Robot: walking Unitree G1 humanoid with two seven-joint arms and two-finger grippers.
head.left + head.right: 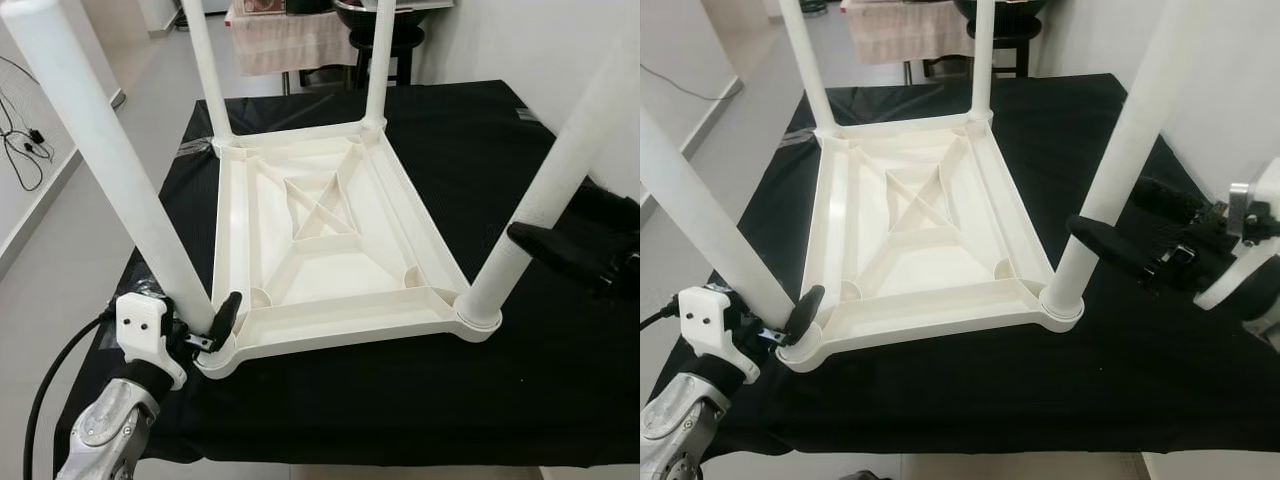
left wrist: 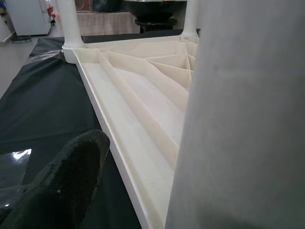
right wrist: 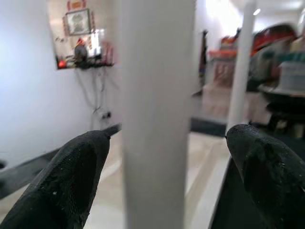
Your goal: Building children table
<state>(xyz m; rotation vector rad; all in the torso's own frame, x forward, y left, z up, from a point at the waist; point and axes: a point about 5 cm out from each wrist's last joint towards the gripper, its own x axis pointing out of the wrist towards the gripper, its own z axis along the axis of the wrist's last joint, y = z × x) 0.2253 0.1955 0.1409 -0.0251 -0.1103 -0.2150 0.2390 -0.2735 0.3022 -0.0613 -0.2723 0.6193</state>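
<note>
The left claw (image 1: pixel 205 335) stood open at the near-left leg (image 1: pixel 110 170) just above its socket, the leg rising slanted up and outward. The upturned children table (image 1: pixel 330 250) lay centred on the black-draped tabletop (image 1: pixel 560 370). The right claw (image 1: pixel 1110 245) stood open, straddling the near-right leg (image 1: pixel 1120 150). Pale floor (image 1: pixel 130 130) and a stool (image 1: pixel 385 45) lay beyond.

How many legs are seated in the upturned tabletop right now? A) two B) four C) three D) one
B: the tabletop lies underside up on the black cloth, with a white leg standing in each corner: far left, far right, near left and near right. The left gripper is at the near left leg, the right gripper around the near right one.
</note>
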